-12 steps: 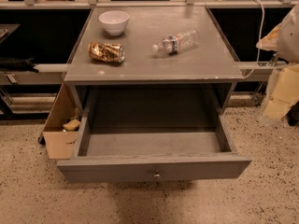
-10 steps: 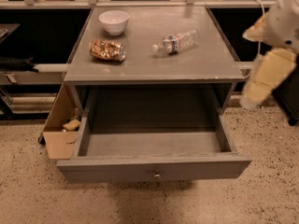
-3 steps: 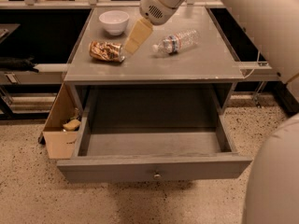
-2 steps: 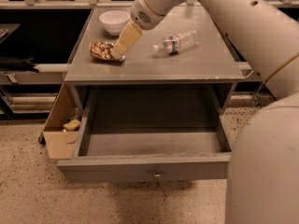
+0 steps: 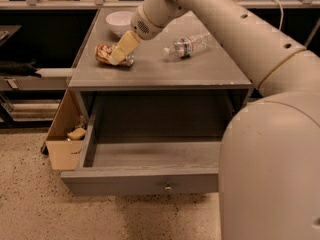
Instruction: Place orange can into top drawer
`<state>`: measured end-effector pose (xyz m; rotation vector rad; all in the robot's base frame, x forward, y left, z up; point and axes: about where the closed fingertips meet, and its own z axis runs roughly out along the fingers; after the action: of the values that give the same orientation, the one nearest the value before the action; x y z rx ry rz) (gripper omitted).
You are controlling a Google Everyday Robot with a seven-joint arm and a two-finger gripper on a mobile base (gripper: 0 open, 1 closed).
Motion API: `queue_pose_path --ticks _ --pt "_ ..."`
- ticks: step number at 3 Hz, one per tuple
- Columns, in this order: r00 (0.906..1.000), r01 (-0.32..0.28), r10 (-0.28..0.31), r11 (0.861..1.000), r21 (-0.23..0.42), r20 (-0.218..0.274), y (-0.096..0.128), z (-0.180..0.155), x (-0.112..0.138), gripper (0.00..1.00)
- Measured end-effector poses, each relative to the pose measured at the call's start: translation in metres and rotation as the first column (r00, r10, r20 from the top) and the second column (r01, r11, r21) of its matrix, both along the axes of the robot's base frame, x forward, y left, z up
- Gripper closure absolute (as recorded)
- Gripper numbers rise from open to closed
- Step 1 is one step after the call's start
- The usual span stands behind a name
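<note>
The robot's arm [image 5: 235, 39] fills the lower right of the view and hides the right end of the top drawer [image 5: 140, 181] and the table's right leg. The drawer stands pulled out under the table [image 5: 200, 71], its knob showing on the front panel and its floor bare where visible.

The gripper [image 5: 117, 60] is at the back left of the table top, slanting down toward the orange can [image 5: 104, 53]. It shows as a single tan wedge, so whether it is open or closed cannot be told.

The can lies on its side near the table's left edge. Its right part is covered by the gripper tip, which is still above it.

Behind the can on the table, a white bowl [image 5: 116, 20] is partly hidden by the wrist. A water bottle [image 5: 187, 45] lies toward the table's middle. A cardboard box [image 5: 62, 134] sits on the floor left of the table, partly behind the drawer side.
</note>
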<state>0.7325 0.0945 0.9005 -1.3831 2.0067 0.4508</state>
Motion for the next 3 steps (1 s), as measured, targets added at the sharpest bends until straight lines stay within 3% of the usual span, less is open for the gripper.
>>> queue_pose_path --ticks 2,3 --pt "0.9989 0.044 -0.044 0.999 0.001 -0.015 0.024 -0.030 0.028 0.00" --pt "0.9985 0.046 -0.046 0.999 -0.014 -0.029 0.034 -0.045 0.034 0.15"
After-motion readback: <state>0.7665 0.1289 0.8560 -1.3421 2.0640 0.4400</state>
